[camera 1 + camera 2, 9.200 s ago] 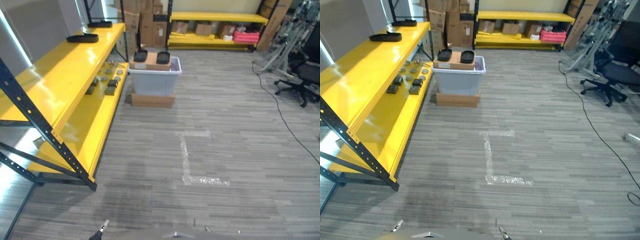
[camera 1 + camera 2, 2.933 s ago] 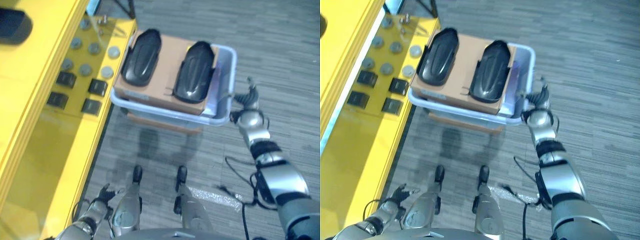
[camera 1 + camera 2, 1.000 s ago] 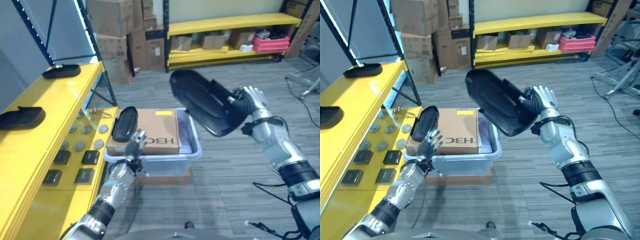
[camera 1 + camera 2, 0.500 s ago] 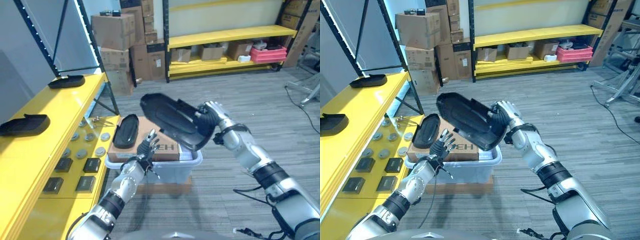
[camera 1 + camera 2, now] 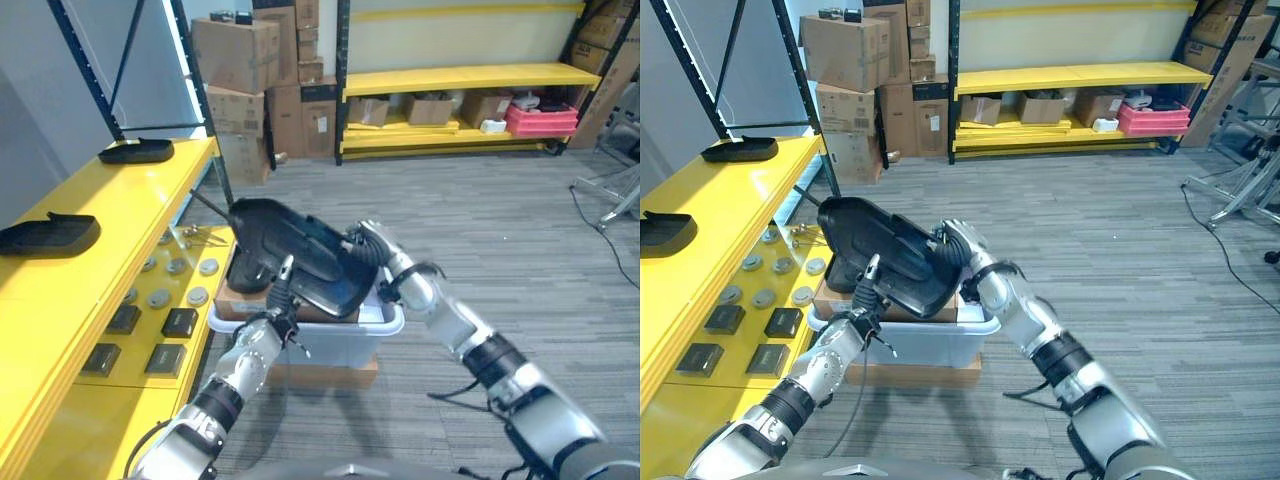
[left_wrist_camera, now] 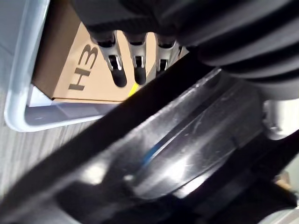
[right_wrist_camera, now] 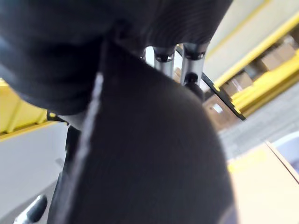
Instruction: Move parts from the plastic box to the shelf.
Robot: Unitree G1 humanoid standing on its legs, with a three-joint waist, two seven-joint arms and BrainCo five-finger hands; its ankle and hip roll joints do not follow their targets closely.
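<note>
Two black parts (image 5: pixel 50 233) (image 5: pixel 137 151) lie well apart on the yellow shelf's (image 5: pixel 120 200) top tier; grey discs (image 5: pixel 180 282) and dark blocks (image 5: pixel 150 340) rest on the lower tier.

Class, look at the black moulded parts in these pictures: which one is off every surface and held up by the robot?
The large black part above the plastic box, gripped by the right hand. Two others lie on the yellow shelf.

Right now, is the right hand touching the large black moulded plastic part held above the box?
Touching. In the right eye view the right hand has its fingers curled round the edge of the large black moulded plastic part, carrying it with no gap.
</note>
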